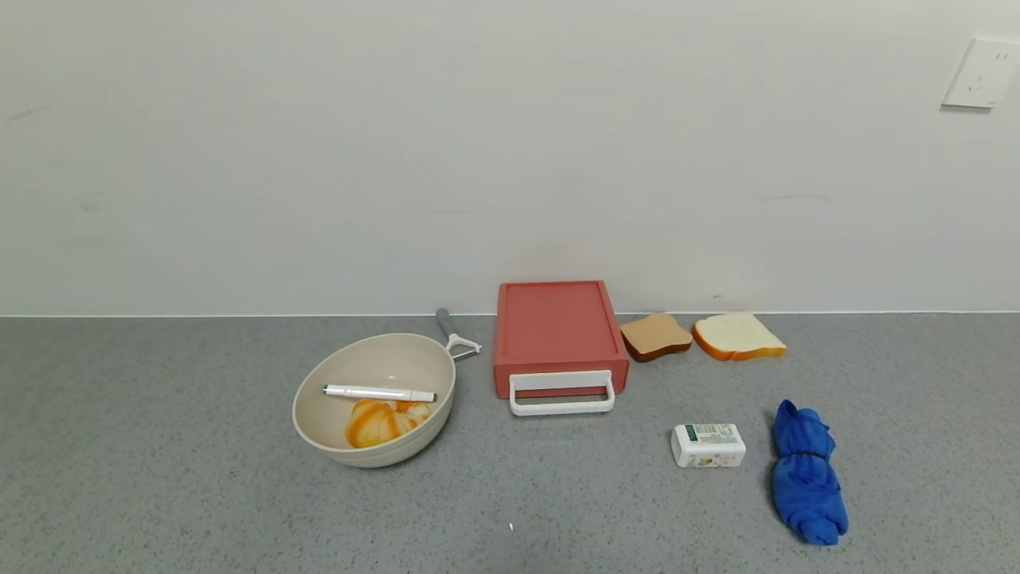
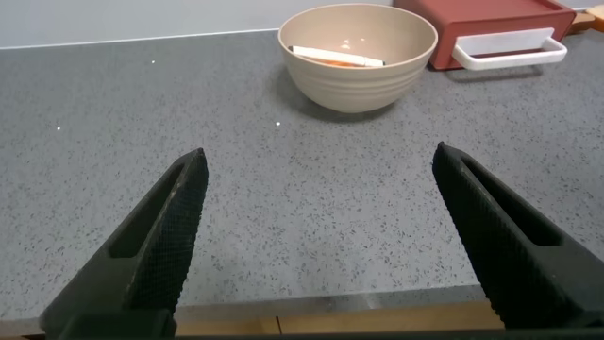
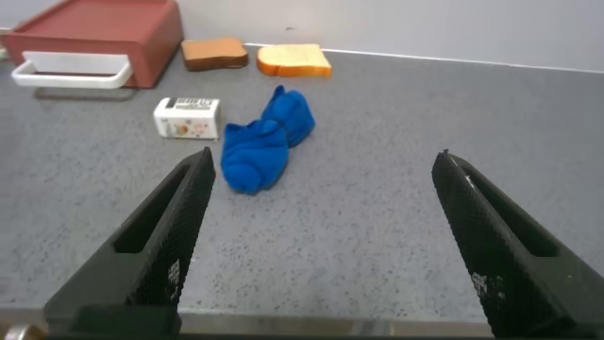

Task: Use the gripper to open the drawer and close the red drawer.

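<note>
**Drawer shut at the wall, both grippers spread and well short of it**

A grey speckled counter runs back to a plain white wall, and everything in play sits toward that wall. Neither arm shows in the head view; both hang back at the counter's near edge.

The left gripper has its fingers spread wide, nothing between them. From it, the bowl lies at about 12 o'clock and the drawer beyond at roughly 1 o'clock, its handle turned toward the near edge.

The right gripper is likewise spread and empty. From it, the blue cloth lies near 11 o'clock, the small white box further round, and the drawer at about 10 o'clock.

On the head view's clock face, the drawer sits just past centre toward 1 o'clock, back against the wall, tray pushed in. Its long axis runs from wall to near edge, so the pull should come straight toward the robot. The handle lies crosswise to that line, just in front of the tray face.

Neither arm looks clearly nearer. The left has the bowl close beside its path; the right has the box and cloth off to the side, so the right seems the cleaner reach.
</note>
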Robot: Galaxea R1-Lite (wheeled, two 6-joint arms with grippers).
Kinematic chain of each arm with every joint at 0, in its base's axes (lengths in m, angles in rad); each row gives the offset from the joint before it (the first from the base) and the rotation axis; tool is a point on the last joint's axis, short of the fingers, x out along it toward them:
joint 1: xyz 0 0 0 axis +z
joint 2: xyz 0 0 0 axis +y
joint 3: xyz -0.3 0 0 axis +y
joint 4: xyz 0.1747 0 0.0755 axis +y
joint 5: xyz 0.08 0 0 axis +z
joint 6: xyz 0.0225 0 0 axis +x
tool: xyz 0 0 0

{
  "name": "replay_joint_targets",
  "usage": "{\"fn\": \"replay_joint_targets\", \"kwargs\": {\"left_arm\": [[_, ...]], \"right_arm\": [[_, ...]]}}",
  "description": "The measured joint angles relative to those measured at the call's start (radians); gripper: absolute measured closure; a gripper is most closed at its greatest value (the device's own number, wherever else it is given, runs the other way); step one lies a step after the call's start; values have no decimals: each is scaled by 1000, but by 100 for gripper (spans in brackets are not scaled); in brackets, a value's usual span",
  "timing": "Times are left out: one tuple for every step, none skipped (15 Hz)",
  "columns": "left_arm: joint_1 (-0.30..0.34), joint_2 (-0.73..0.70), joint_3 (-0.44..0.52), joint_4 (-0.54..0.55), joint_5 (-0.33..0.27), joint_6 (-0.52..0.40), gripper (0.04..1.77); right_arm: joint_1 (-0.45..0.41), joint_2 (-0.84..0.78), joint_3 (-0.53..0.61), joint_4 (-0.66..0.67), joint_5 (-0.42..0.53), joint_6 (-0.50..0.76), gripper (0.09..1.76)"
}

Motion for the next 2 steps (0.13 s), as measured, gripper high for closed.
{"fn": "replay_joint_targets", "kwargs": {"left_arm": [[0,0,0,0,0,0,9],[0,0,0,0,0,0,9]], "right_arm": [[0,0,15,-2,18,12,15],[0,0,26,-2,21,21,15]]}}
